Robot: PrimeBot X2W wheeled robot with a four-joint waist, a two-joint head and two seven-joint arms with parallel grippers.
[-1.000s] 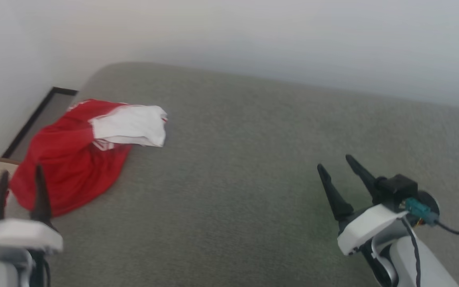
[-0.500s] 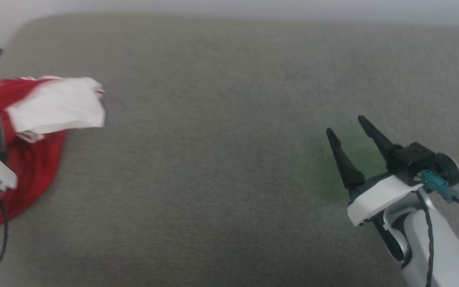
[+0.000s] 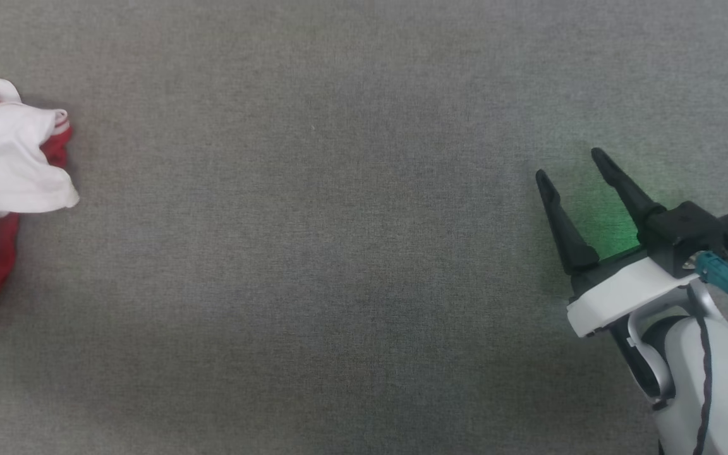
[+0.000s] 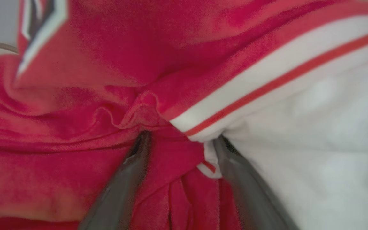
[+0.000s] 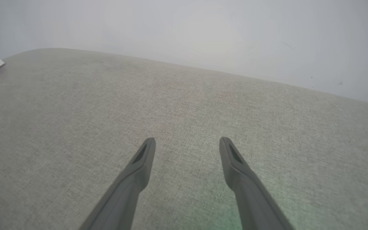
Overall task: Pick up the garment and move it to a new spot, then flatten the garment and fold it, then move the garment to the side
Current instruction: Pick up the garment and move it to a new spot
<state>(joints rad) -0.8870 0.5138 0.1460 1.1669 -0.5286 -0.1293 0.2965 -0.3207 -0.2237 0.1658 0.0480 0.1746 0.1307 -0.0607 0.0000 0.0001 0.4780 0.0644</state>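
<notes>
Where garment (image 4: 75,95) bunches, left end effector (image 4: 181,137) astride

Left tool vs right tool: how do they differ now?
Left tool is dug into the garment, cloth bunched between its jaws; right tool has nothing between its jaws.
Left tool is at the garment; right tool is over the bare grey cushion, far from it.
Shared: both are open.

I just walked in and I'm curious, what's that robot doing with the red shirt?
The robot looks set to pick up the garment, a red and white shirt bunched up on the grey cushion. Its left gripper is pushed into the cloth with fingers open, not pinching yet. Its right gripper hovers open over bare cushion, far from the shirt.
</notes>
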